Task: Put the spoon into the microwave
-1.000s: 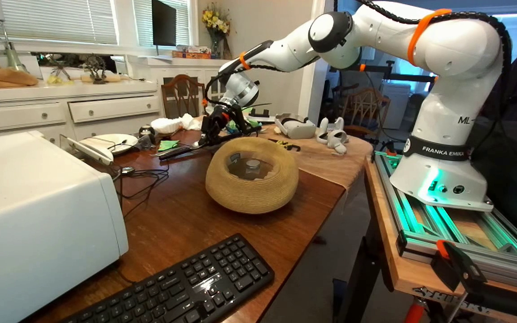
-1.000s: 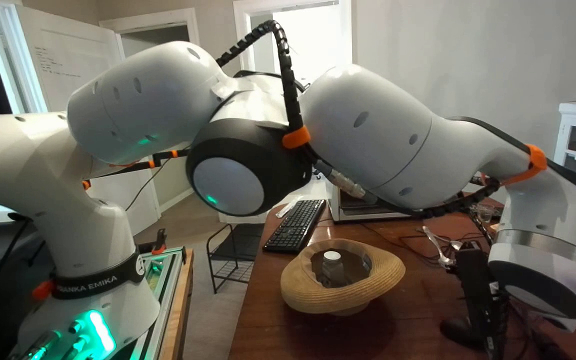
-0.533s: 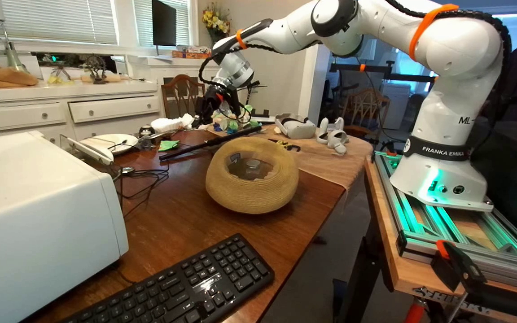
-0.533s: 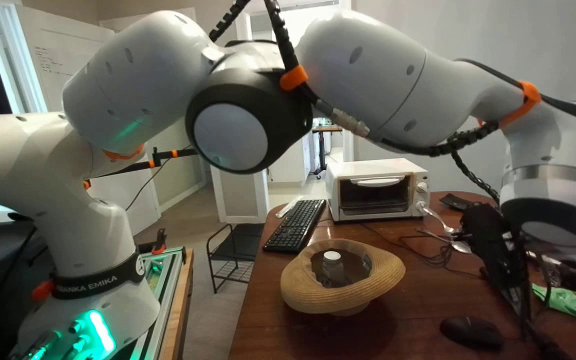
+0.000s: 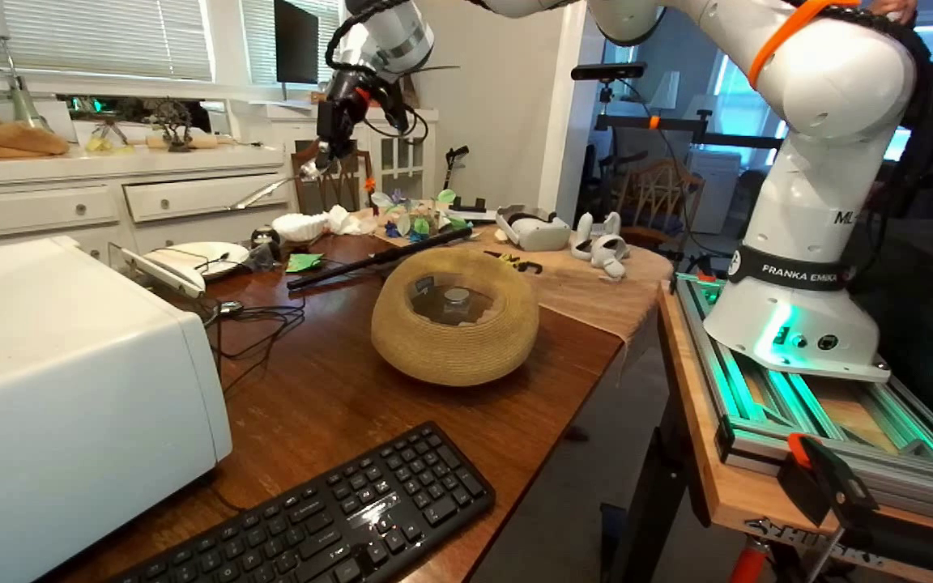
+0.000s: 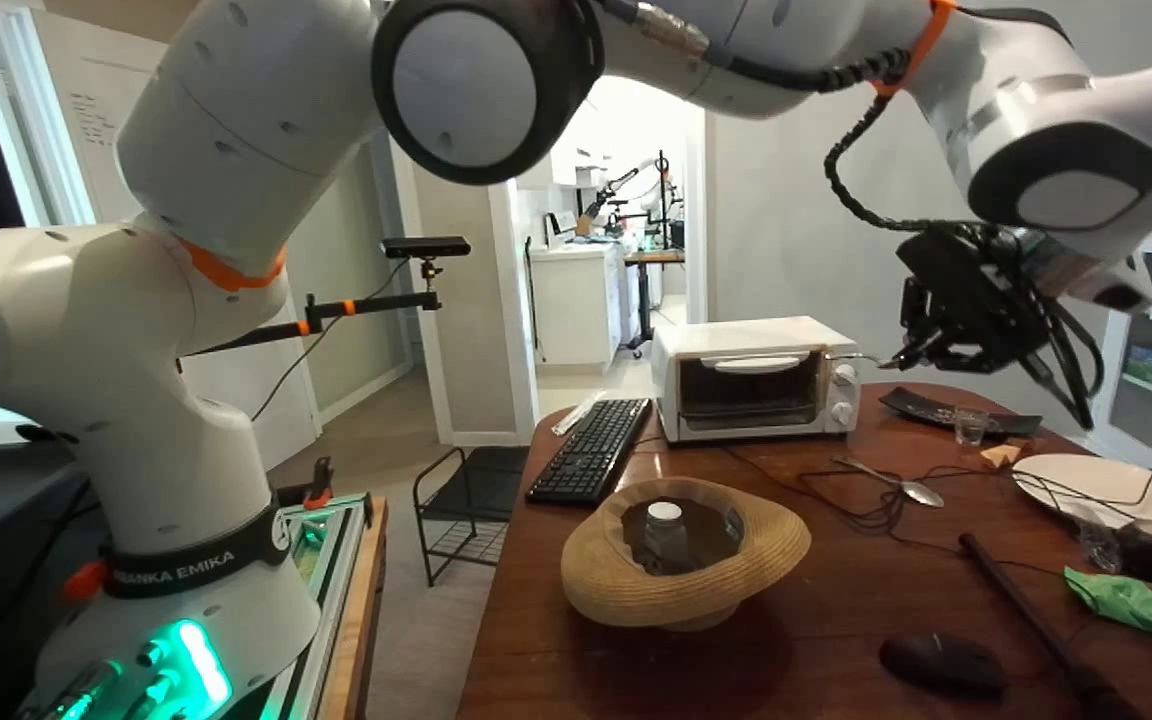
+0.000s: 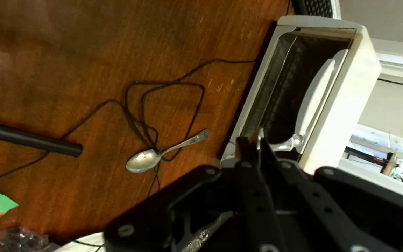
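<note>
My gripper is shut on a silver spoon and holds it in the air. In the other exterior angle, the gripper and held spoon are in front of the microwave's knob side, apart from it as far as I can tell. The microwave is a white box with a dark window and a white handle. In the wrist view, the fingertips are closed together, with the held spoon's shiny end overlapping the microwave front. A second spoon lies on the table.
A straw hat holding a jar stands on the table. A keyboard lies beside the microwave. Cables, a black rod, a mouse, a white plate and a black tray lie around.
My gripper has risen from near the table with the spoon in it. The arm has lifted too. The second spoon, cables, plate and tray show more fully now.
</note>
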Robot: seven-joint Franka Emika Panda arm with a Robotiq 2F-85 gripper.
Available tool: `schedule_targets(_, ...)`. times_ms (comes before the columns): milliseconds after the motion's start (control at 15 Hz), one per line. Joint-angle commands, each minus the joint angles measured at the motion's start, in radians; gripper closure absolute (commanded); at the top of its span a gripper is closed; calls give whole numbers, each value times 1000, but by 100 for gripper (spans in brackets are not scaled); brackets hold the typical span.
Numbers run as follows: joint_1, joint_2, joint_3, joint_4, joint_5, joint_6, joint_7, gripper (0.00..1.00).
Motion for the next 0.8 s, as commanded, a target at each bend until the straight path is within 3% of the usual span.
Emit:
schedule_targets(0, 131, -130, -105, -61, -19, 5, 61, 98)
schedule_targets(533, 336, -67, -134, 4, -26, 2, 55, 98)
schedule_targets(733, 384, -72, -161, -26, -56, 67, 78, 98)
